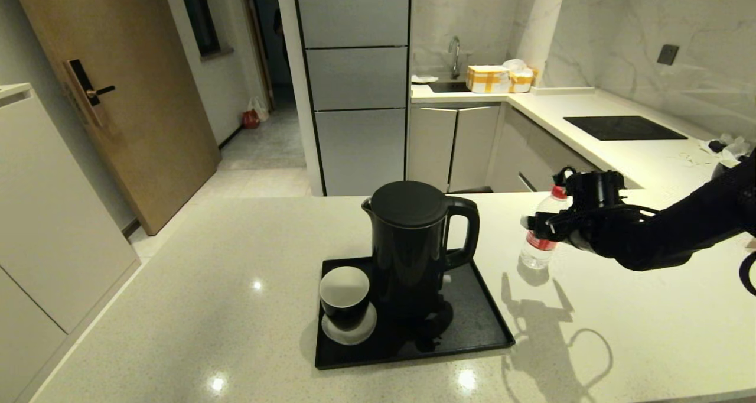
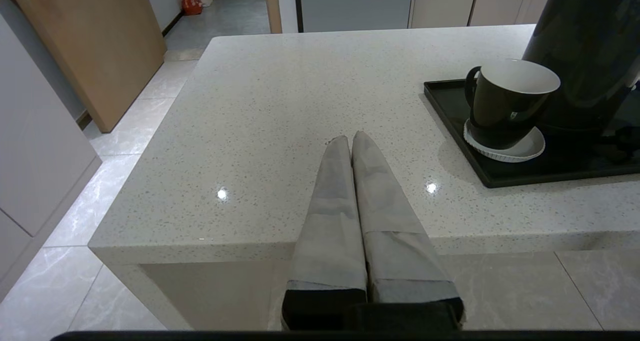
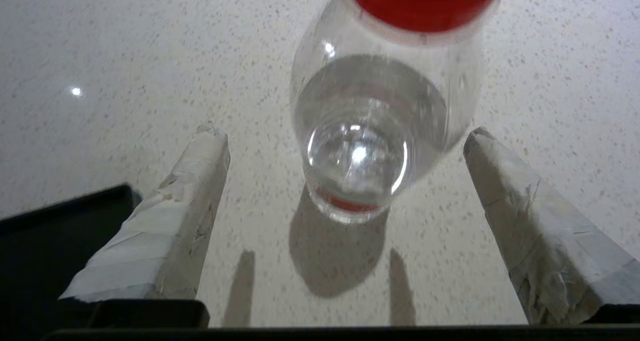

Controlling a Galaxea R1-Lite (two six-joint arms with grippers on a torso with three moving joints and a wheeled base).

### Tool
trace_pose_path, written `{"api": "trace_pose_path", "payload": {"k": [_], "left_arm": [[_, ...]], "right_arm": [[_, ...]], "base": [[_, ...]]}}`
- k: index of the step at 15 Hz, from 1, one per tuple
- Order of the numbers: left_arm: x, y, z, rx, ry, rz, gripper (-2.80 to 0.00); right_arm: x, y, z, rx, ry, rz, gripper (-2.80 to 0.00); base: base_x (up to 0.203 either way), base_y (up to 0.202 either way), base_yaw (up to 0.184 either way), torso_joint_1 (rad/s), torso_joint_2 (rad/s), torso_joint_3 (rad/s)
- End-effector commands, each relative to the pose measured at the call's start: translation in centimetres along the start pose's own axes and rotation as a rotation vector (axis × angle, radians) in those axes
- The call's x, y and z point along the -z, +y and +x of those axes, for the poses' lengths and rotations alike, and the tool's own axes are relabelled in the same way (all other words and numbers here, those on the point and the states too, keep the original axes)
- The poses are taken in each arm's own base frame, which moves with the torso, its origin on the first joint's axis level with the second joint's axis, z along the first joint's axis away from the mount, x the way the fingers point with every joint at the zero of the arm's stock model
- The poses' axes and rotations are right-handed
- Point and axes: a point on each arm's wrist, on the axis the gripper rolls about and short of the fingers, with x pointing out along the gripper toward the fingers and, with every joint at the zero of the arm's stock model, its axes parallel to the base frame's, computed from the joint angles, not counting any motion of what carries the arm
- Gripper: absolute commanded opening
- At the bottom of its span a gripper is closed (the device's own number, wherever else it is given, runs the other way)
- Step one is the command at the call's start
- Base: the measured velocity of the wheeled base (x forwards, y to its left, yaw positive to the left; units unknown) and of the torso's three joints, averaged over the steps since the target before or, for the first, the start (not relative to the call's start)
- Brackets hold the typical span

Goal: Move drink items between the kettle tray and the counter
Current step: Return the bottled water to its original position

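The black kettle (image 1: 411,243) stands on the black kettle tray (image 1: 478,326) in the middle of the cream counter (image 1: 236,273). To the right of the tray, a clear water bottle (image 1: 537,250) with a red cap stands upright on the counter. My right gripper (image 1: 540,223) is at the bottle's upper half. In the right wrist view this gripper (image 3: 345,132) is open, its taped fingers (image 3: 195,181) wide on either side of the bottle (image 3: 375,131) and apart from it. My left gripper (image 2: 351,138) is shut and empty, high over the counter's near left edge, left of the tray (image 2: 450,111).
A black mug (image 1: 344,296) on a white saucer sits on the tray's left part beside the kettle. A black cooktop (image 1: 623,127) lies on the far right worktop. Yellow-white boxes (image 1: 499,78) stand by the sink. The counter drops off to the floor on the left.
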Motion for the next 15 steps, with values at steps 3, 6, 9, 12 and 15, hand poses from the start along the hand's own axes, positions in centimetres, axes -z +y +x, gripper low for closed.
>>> {"api": "trace_pose_path", "payload": {"k": [3,6,9,12,15], "left_arm": [[0.0,0.0,0.0,0.0,-0.001,0.0,-2.8],[0.0,0.0,0.0,0.0,-0.001,0.0,-2.8],[0.0,0.0,0.0,0.0,-0.001,0.001,-2.8],[0.0,0.0,0.0,0.0,-0.001,0.0,-2.8],[0.0,0.0,0.0,0.0,-0.001,0.001,-2.8]], "right_arm": [[0.7,0.6,3.5,0.031,-0.005,0.005,0.0],[0.4,0.3,4.8,0.07,-0.024,0.015,0.0],[0.7,0.1,5.5,0.078,-0.02,0.015,-2.8],[0.2,0.1,4.9,0.076,-0.024,0.016,-2.8],[-0.4,-0.2,2.5,0.072,-0.013,0.018,-2.8]], "base": [[0.0,0.0,0.0,0.0,0.0,0.0],[0.0,0.0,0.0,0.0,0.0,0.0],[0.0,0.0,0.0,0.0,0.0,0.0],[0.0,0.0,0.0,0.0,0.0,0.0],[0.0,0.0,0.0,0.0,0.0,0.0]]}}
